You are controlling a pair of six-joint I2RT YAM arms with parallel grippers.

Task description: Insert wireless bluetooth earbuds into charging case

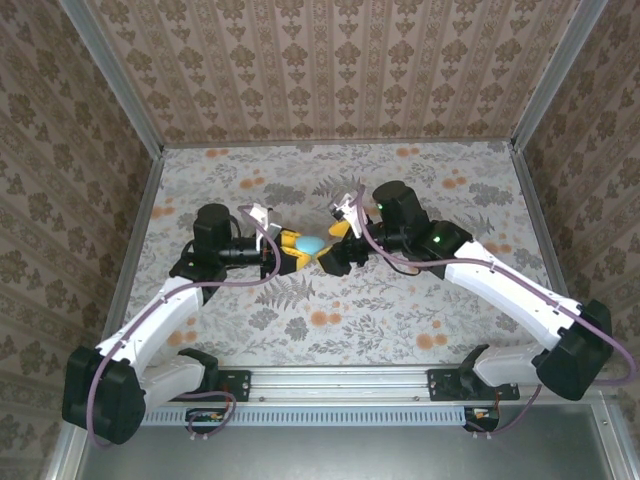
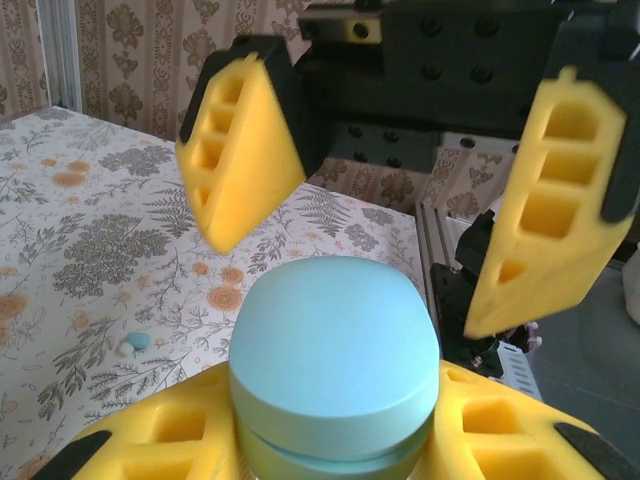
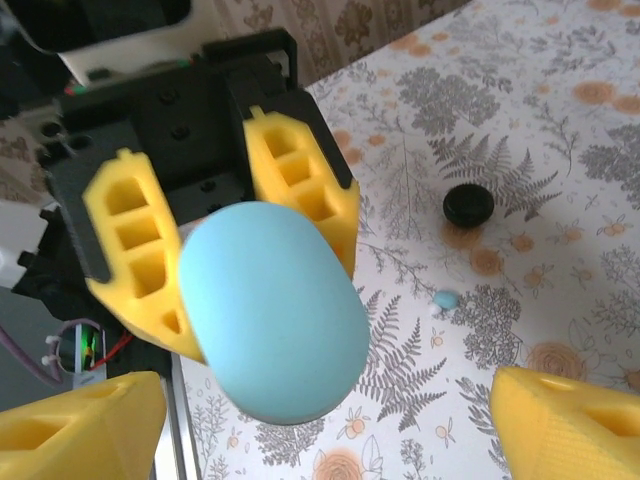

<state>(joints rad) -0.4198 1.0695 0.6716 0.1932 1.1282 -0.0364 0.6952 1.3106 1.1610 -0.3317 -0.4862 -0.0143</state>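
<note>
While hovering over the floral worktop [image 1: 400,320] in the top view, clamping the pale blue charging case [image 1: 312,245] between the left fingers [image 1: 290,245], and spreading the right fingers [image 1: 340,230] wide at the case's right, gripping nothing. From the left wrist, pinching the case's [image 2: 335,370] lower half between the left fingers [image 2: 150,445], showing a teal earbud [image 2: 138,341] on the worktop left of the case. From the right wrist, holding the right fingers [image 3: 570,425] far apart below the case [image 3: 270,310], showing the teal earbud [image 3: 446,299] right of it, a round black object [image 3: 468,204] farther out.
</note>
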